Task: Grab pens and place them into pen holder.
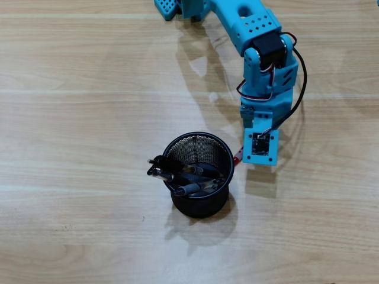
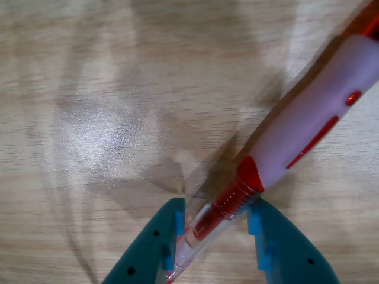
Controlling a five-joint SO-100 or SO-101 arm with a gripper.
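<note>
Overhead view: gripper [image 1: 239, 155] hanging just right of the pen holder [image 1: 199, 173], three pens [image 1: 177, 174] leaning inside; open table [image 1: 77, 118] lying all round.

Wrist view: teal fingers [image 2: 167, 239] open over the red pen [image 2: 284, 148].

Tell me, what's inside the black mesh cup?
Inside the pen holder in the overhead view lie three pens, leaning with their ends over the left rim. The cup's bottom beneath them is hidden. The red pen isn't in there; it lies on the table beneath the open fingers.
</note>
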